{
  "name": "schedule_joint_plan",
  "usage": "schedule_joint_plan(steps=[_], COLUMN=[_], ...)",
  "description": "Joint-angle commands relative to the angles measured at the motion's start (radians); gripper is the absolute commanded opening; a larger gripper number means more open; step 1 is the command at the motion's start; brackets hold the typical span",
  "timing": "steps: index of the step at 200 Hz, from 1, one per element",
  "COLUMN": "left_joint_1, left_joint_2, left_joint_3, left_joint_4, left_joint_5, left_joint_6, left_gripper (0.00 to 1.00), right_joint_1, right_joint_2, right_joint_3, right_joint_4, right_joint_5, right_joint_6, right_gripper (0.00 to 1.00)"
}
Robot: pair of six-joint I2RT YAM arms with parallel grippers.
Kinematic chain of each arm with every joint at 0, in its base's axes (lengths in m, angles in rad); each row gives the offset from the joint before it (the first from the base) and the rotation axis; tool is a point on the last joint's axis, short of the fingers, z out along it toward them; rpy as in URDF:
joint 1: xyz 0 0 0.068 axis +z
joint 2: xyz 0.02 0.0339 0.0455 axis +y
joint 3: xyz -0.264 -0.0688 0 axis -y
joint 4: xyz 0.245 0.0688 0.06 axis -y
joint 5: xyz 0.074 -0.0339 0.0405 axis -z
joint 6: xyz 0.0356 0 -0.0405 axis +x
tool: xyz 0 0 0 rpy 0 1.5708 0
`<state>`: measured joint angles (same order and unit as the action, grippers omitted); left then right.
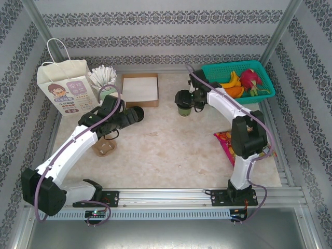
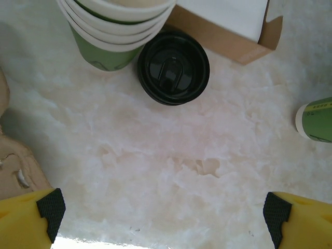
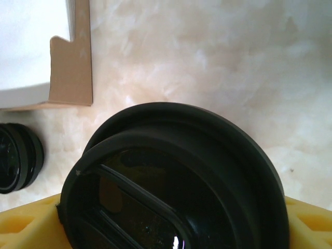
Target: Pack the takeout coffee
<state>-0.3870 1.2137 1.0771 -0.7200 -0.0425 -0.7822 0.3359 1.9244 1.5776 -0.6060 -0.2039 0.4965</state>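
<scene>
One paper bag (image 1: 65, 88), one takeout coffee (image 1: 183, 110), one green basket (image 1: 228, 66), one open box (image 1: 140, 87), one cup of white sticks (image 1: 102, 77) and one snack packet (image 1: 225, 141) are counted.

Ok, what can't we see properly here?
Right wrist view: the lid of the takeout coffee hides its side, so whether the right pincer squeezes it is unclear.
Top view: the right arm covers part of the snack packet.
Left wrist view: the top edge cuts off the stacked cups.

Overhead camera looks down from the near edge over the whole counter (image 1: 171, 145). Both wrist cameras face down, right far closer, sharing the box (image 2: 228, 31) corner, perhaps a lid (image 2: 174, 67).
</scene>
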Motion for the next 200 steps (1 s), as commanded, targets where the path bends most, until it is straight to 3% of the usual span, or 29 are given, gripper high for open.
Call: schedule_joint_plan(steps=[1,31,111,177,200], left_joint_1=[0.024,0.042,0.083,0.116,0.134], left_joint_2=[-0.029,-0.043,-0.062,-0.083,-0.073], left_joint_3=[-0.026,-0.041,-0.045,-0.05,-0.042], left_joint_4=[0.029,0.03,-0.006,-0.035,-0.059], left_joint_5=[-0.029,-0.017,0.012,0.041,0.036], left_joint_6=[0.008,-0.005,0.002,0.008,0.011], left_gripper=[1.0,1.0,1.0,1.0,1.0], right_joint_1=[-0.01,-0.003,-0.036,-0.093,-0.111], right_joint_2=[0.059,0.153,0.363,0.424,0.443], right_joint_3=[0.092,0.209,0.534,0.651,0.676], right_joint_4=[-0.044,-0.045,-0.192,-0.279,-0.292], right_joint_5=[-0.062,-0.127,0.019,0.068,0.033], right_joint_6=[-0.007,0.032,0.093,0.055,0.054], right_gripper=[0.8,0.8,0.81,0.82,0.83])
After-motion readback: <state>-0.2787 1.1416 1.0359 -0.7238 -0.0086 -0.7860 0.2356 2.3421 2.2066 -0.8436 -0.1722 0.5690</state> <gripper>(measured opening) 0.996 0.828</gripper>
